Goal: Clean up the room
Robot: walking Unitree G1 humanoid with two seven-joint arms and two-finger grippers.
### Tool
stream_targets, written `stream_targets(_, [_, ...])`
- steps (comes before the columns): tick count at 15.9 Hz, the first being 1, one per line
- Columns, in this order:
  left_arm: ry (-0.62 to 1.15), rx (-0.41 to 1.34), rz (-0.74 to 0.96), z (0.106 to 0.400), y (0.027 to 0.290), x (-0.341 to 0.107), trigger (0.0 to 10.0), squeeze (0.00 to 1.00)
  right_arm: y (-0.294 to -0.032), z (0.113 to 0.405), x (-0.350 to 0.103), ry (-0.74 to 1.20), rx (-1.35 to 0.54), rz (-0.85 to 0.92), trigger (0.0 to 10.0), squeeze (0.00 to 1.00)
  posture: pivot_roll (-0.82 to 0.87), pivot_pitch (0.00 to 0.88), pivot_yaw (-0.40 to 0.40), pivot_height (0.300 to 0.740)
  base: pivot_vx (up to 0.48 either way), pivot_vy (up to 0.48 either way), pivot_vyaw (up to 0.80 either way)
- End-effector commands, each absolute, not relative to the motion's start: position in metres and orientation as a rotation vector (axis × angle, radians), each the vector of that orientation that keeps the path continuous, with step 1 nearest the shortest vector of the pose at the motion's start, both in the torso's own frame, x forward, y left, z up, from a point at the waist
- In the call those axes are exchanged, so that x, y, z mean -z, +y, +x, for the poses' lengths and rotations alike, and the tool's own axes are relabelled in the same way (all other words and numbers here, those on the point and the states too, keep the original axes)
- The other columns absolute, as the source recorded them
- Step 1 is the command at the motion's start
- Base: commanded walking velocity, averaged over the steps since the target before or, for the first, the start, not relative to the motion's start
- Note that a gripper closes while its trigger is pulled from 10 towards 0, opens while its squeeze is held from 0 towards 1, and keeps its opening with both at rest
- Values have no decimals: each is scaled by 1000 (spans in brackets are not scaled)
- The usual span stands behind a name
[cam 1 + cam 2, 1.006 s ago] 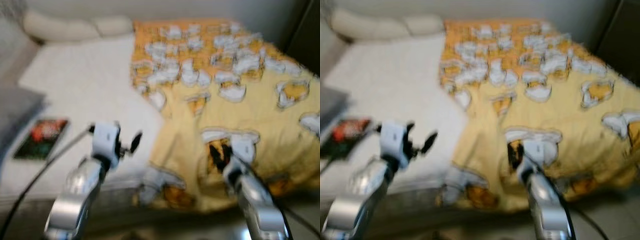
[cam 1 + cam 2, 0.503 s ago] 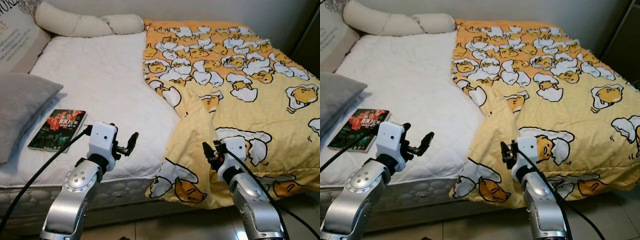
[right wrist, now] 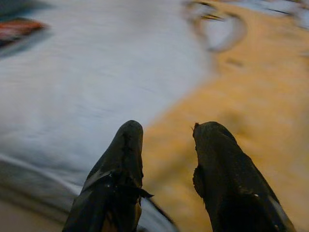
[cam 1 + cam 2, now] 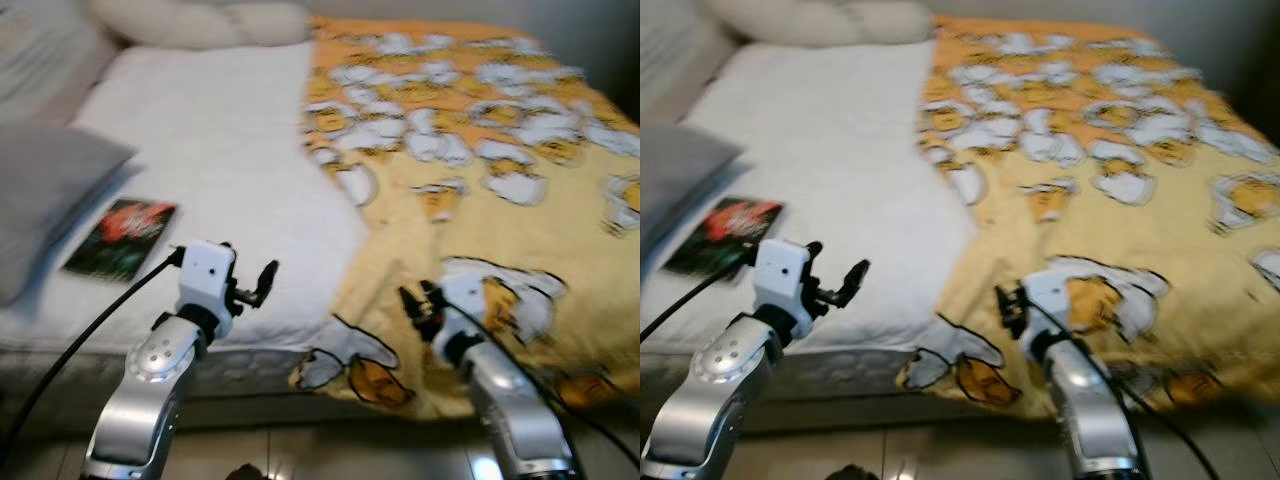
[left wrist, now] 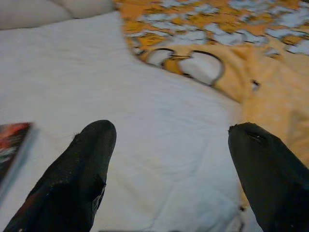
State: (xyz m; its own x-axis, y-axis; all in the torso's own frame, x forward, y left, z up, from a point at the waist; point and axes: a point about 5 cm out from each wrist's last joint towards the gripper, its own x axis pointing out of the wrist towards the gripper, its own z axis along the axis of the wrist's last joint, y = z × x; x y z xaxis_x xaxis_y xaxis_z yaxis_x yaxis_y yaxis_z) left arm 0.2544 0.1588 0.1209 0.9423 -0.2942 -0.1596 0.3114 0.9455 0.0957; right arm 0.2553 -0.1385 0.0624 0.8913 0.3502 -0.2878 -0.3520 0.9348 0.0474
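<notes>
Nearest to us, our two silver arms reach out over the near edge of the bed (image 4: 120, 340), with a strip of tiled floor (image 4: 330, 455) below them. Our left tool (image 4: 262, 283) hangs well above the white mattress cover (image 4: 220, 170) close to the bed's front edge; in the left wrist view its two black fingers (image 5: 82, 169) stand wide apart with nothing between them, white sheet beneath. A black cable (image 4: 90, 325) runs from that wrist down towards the floor.

Our right tool (image 4: 412, 305) sits over the near hem of the yellow blanket (image 4: 480, 210), where the cloth drapes over the bed's front. In the right wrist view its fingers (image 3: 120, 164) are parted by a moderate gap and hold nothing; yellow cloth lies under and ahead of them, the white sheet to one side.

A little farther in, on the left part of the bed, a book (image 4: 120, 238) with a dark red and green cover lies flat on the white sheet, just beside a grey pillow (image 4: 45, 215) at the left edge.

The blanket, printed with white and orange egg-like figures, covers the right half of the bed and is folded back along a slanting edge, leaving the left half bare. At the far end a long cream bolster (image 4: 200, 20) lies across the head of the bed. The head views are somewhat blurred.
</notes>
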Motion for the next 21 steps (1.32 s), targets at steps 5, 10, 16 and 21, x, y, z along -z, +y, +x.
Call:
stream_targets(5, [133, 304, 121, 254, 161, -124, 10000, 0, -140, 255, -64, 288, -359, 2, 10000, 0, 21, 0, 2, 740, 259, 0, 601])
stream_targets(10, [133, 304, 121, 254, 161, -124, 10000, 0, -140, 255, -64, 288, -359, 2, 10000, 0, 21, 0, 2, 740, 259, 0, 469])
stream_targets(16, [133, 304, 121, 254, 161, -124, 10000, 0, -140, 255, -64, 288, -359, 2, 10000, 0, 21, 0, 2, 740, 259, 0, 469])
stream_targets(21, [156, 349, 127, 254, 157, -121, 10000, 0, -148, 255, -60, 327, -285, 36, 10000, 0, 12, 0, 10, 740, 155, 0, 281])
